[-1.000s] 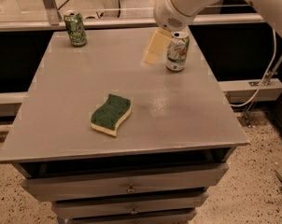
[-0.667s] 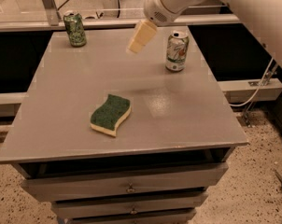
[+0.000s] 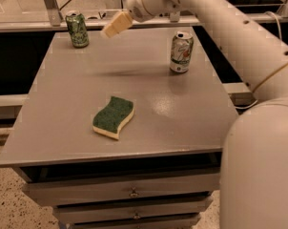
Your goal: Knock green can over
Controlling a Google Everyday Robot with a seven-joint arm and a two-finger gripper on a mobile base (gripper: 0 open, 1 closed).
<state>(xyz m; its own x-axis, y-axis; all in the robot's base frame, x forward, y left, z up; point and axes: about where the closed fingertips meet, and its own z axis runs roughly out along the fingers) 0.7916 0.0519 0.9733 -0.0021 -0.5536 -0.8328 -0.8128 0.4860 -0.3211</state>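
- Since a second ago my pincer [image 3: 116, 24] has swung left, away from the white can [image 3: 181, 51], and now hangs above the far part of the tabletop [image 3: 63, 104].
- Whether it is clenched or released, I cannot tell.
- The green can [image 3: 77, 29] stands upright at the far left corner, left of the pincer and, as far as I can judge from this angle, apart from it.
- A green sponge [image 3: 113, 117] lies flat nearer the front edge.
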